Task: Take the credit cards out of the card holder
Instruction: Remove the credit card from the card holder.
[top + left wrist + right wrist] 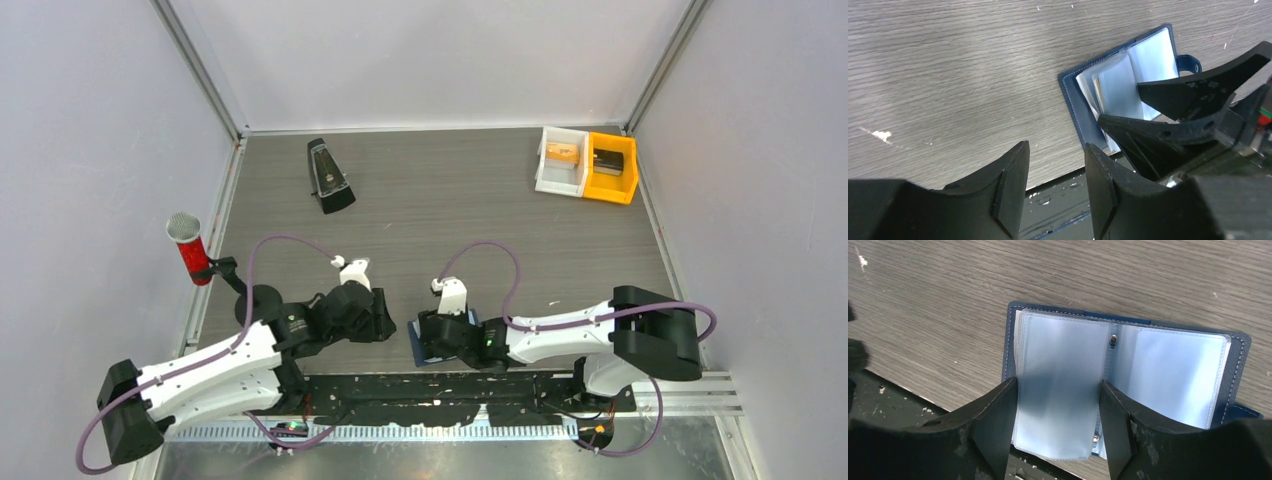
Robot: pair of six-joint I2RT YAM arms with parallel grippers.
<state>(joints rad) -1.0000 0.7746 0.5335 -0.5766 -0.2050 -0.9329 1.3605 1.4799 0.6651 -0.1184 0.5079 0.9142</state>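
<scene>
I hold the right gripper (1058,387) wide over the open card holder (1168,370); left gripper (1057,152) wide beside. Next: pinch a card.

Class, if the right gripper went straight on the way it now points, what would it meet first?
The right gripper would most likely first meet the open card holder, on the clear sleeve lying between its fingers; how much gap remains is unclear.

At lower centre of the top view, the small navy-blue bifold card holder (414,347) lay mostly hidden beneath the right tool (432,338); what its frosted plastic sleeves (1168,370) held could not be told.
</scene>
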